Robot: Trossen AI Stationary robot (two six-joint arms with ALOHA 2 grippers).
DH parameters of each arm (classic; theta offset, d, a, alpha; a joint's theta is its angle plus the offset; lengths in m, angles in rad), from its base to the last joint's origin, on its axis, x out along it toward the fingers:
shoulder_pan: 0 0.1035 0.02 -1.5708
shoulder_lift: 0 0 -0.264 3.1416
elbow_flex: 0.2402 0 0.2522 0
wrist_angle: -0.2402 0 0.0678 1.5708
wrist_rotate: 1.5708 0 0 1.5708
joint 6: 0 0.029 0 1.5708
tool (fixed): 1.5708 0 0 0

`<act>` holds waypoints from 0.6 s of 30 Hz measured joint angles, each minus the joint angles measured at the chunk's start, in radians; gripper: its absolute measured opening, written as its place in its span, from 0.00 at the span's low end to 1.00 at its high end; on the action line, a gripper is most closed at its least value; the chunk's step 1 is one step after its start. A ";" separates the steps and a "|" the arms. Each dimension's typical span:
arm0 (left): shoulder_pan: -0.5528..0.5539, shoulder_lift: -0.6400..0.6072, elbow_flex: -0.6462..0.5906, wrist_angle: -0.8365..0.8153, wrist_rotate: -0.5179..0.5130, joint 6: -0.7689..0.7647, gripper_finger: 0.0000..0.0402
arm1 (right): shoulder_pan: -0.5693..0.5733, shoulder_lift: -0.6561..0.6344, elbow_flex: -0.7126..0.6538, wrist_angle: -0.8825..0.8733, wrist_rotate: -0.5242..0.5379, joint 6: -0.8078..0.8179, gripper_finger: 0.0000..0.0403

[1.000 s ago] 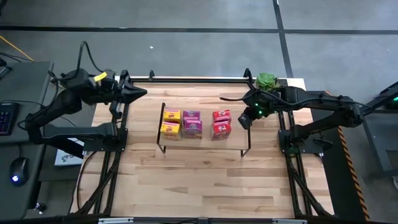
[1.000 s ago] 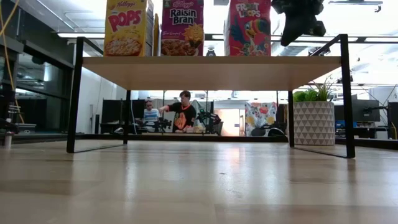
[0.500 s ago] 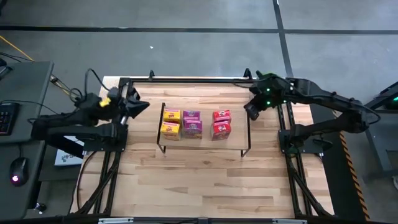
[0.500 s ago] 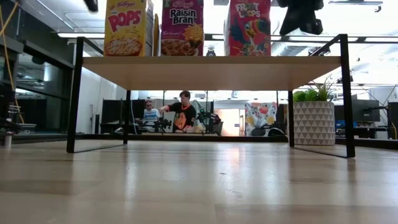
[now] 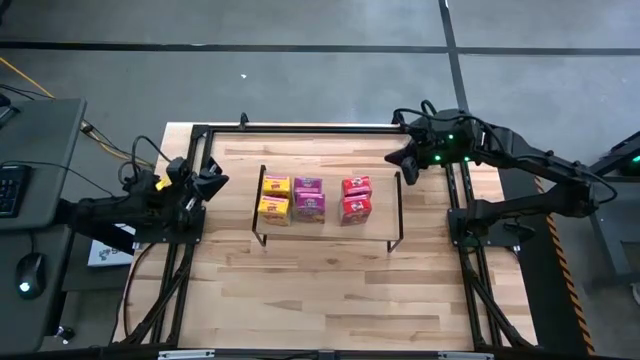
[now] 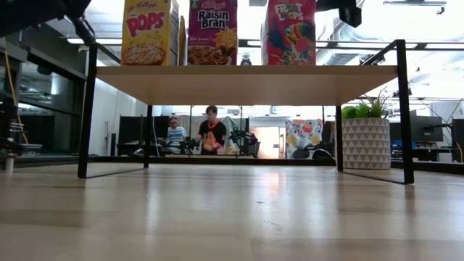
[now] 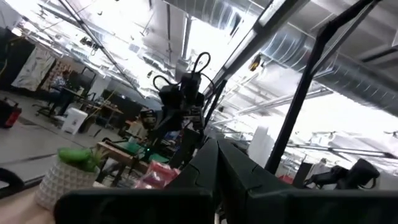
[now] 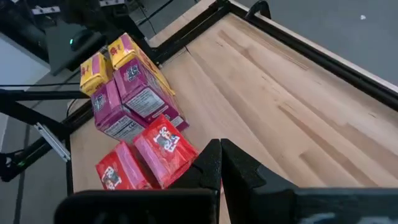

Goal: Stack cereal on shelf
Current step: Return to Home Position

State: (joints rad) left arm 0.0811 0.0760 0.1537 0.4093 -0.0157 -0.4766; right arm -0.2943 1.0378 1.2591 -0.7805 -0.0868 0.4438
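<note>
The cereal boxes stand on their bottoms on the shelf's light wood top, in three pairs: yellow, magenta and red. The low view shows the near three side by side. My left gripper is shut and holds nothing, off the shelf's left end by the table's left rail. My right gripper is shut with nothing in it, up above the shelf's far right corner; its wrist view looks down on the boxes past the shut fingers.
A potted green plant stands on the table behind the shelf's right end. A black frame runs along the table's far edge and sides. Bare wood lies between the shelf and the near edge. People sit in the room beyond.
My left gripper has sunk and come toward the table's near edge as its arm folded down, its fingers tipping upward. My right gripper has risen and gone toward the far edge, leaving the top of the low view. Both stayed shut. The boxes have not moved.
</note>
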 joint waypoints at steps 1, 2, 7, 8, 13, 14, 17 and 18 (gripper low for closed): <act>0.000 -0.026 -0.016 -0.005 0.004 -0.002 0.00 | 0.000 0.000 0.000 -0.001 0.000 0.006 0.00; 0.000 -0.047 -0.029 0.000 0.008 -0.002 0.00 | 0.000 0.000 0.000 -0.001 0.000 0.025 0.00; 0.000 -0.069 -0.090 0.002 0.041 -0.011 0.00 | 0.001 0.000 0.000 0.000 0.004 0.102 0.00; 0.000 -0.066 -0.103 0.014 0.045 -0.011 0.00 | 0.006 0.000 0.000 0.000 0.004 0.102 0.00; 0.001 -0.070 -0.141 -0.089 0.041 0.005 0.00 | 0.037 0.000 0.000 0.003 0.009 0.088 0.00; 0.001 -0.071 -0.141 -0.111 0.041 0.018 0.00 | 0.046 0.000 0.000 0.003 0.009 0.073 0.00; 0.001 -0.070 -0.141 -0.169 0.058 0.062 0.00 | 0.069 0.000 0.000 0.003 0.011 0.033 0.00; 0.001 -0.070 -0.141 -0.179 0.073 0.066 0.00 | 0.076 0.000 0.000 0.002 0.012 0.022 0.00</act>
State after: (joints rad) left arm 0.0822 0.0063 0.0124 0.2307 0.0571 -0.4106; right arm -0.2187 1.0382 1.2591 -0.7786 -0.0747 0.4654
